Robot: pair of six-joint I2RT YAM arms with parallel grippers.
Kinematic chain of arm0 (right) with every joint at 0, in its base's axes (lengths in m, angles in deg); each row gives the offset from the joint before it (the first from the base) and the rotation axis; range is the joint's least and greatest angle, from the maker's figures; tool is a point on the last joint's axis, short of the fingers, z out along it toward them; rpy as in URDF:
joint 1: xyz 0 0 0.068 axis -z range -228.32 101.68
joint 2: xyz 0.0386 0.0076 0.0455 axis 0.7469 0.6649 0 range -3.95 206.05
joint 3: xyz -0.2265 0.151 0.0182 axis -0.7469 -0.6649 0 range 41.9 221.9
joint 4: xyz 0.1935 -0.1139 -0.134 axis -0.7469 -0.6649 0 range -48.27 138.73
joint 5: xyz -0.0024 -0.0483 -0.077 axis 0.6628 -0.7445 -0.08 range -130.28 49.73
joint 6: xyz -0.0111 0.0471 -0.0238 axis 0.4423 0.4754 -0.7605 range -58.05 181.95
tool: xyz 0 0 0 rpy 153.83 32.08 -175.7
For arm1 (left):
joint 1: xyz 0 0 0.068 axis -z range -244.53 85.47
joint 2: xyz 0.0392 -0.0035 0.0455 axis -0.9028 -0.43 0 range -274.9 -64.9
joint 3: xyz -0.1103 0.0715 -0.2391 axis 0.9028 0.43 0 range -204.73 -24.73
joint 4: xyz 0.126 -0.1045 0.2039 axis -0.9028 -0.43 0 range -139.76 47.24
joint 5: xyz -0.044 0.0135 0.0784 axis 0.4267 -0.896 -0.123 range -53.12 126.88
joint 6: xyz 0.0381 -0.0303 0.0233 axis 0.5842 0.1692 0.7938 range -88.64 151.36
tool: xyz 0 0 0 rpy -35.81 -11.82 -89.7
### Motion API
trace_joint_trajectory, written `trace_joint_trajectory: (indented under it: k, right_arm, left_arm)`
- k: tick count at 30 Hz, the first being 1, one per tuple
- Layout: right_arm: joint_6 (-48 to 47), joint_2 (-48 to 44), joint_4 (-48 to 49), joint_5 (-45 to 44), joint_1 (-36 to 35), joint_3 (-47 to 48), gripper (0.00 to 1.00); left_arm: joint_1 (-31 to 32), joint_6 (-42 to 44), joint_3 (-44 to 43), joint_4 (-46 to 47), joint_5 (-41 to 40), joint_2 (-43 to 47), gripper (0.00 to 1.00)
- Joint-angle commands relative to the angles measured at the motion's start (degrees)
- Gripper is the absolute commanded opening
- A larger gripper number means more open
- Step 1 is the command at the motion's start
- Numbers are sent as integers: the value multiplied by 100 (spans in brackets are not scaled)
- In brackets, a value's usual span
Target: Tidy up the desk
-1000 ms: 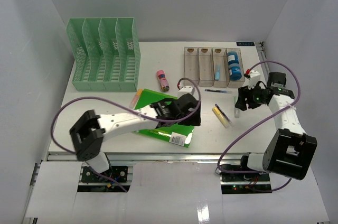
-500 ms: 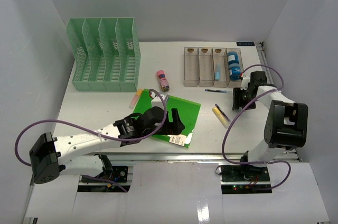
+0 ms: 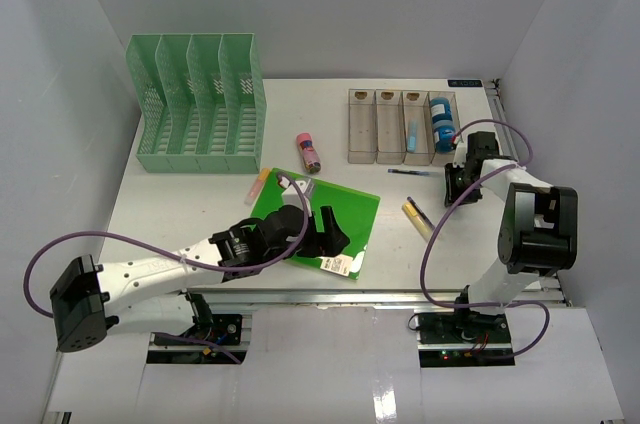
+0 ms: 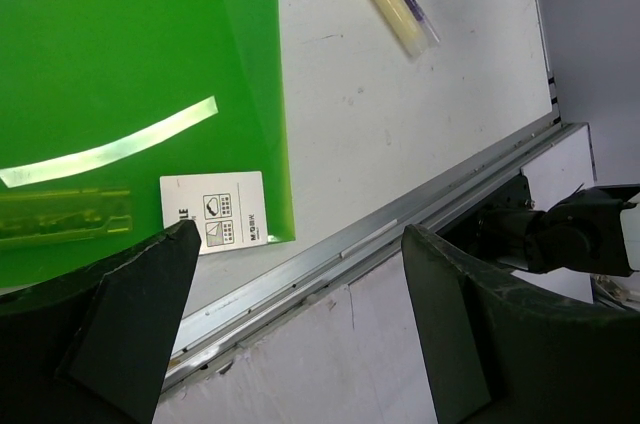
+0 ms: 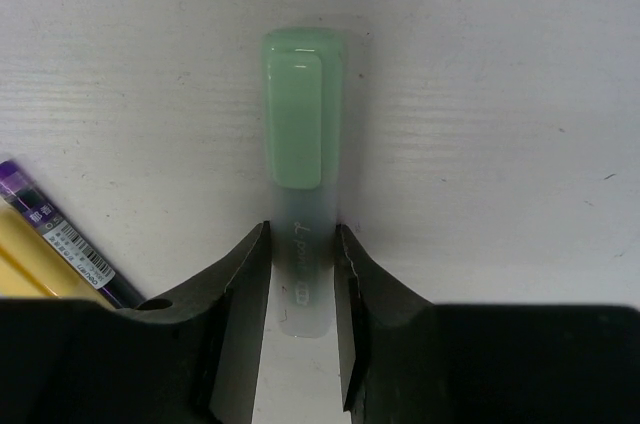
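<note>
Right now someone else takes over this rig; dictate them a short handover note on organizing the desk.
Left gripper: open, empty, above the flat green plastic folder.
Right gripper: closed on the green-capped translucent pen lying on the white desk.
Done: blue items sit in the clear four-compartment tray.
Left: folder not yet in the green slotted file rack; pen, yellow highlighter and pink tube lie loose.

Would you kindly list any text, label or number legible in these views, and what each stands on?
Nothing reads clearly.
The white label on the green folder: icons and print, too small.
The pale green highlighter, barrel print: blurred.
The purple pen, barcode sticker: digits too small.
</note>
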Motion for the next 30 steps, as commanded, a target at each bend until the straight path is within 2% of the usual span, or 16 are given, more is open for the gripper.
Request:
trace_joint_trajectory:
  k: [1,5,11,13,21,27,28,30]
  right_arm:
    - [-264,-174,57,261,-37,-167,14]
    - [-839,-1000,-457,1134,-68,-215,8]
    - [-1316,-1537,-695,1760,-372,443,8]
    - [-1118,-1347,-559,1747,-551,865,8]
    - [259,789,-77,1765,-755,3244,9]
    - [627,2121,-26,1277,-792,4556,23]
    - [627,2285,-54,1248,-792,4692,29]
    - [595,2495,-84,1257,-792,4801,49]
  left_arm:
    - [26,-74,77,208,102,29,93]
    - [27,-100,171,358,152,40,94]
    - [26,-139,253,953,415,-300,95]
    - [26,-153,182,1090,501,-509,95]
    - [17,-289,-22,1211,610,-940,95]
    - [17,-312,-172,1229,593,-1080,95]
    - [17,-312,-206,1224,587,-1108,95]
    - [17,-311,-266,1205,596,-1169,95]
